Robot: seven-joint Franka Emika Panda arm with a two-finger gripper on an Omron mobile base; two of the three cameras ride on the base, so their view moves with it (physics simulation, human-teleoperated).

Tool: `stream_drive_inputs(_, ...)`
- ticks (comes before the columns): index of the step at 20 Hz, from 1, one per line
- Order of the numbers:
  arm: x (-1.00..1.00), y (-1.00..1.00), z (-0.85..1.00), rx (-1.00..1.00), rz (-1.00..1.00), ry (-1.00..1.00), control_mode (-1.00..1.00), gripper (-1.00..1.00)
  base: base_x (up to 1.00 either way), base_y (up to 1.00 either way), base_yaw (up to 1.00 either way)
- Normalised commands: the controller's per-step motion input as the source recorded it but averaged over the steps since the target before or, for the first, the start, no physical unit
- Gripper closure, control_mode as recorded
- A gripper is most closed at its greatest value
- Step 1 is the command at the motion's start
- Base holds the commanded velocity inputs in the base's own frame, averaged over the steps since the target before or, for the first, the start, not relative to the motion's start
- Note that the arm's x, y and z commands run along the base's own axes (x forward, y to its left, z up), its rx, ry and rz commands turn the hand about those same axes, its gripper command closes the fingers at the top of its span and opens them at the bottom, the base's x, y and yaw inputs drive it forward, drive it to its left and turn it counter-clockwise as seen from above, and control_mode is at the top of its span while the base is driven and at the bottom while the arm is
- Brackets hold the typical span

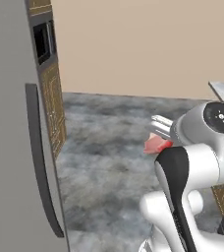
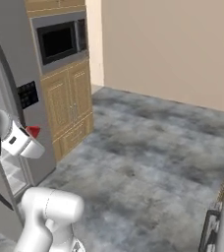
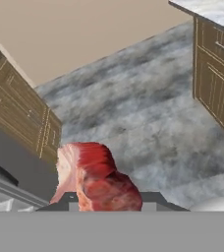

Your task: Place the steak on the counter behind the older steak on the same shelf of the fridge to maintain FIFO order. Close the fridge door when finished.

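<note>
Gripper is clamped on the steak, fingertips mostly buried under the meat. Fridge door is cut off by the frame.

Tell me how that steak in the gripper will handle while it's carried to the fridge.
The steak sticks up past the gripper in a thick slab rather than draping over, so it probably stays fairly stiff. Its raw, glossy-looking surface suggests it could slip. It looks small beside the hand in the left base view, so likely light.
</note>
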Motion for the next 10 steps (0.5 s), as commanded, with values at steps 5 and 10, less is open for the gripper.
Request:
stream_drive_inputs(5, 0.00, 0.00, 0.00, 0.00, 0.00, 0.00, 1.00, 1.00, 0.58, -0.41, 0.41)
stream_drive_inputs(10, 0.00, 0.00, 0.00, 0.00, 0.00, 0.00, 1.00, 1.00, 0.66, -0.36, 0.43)
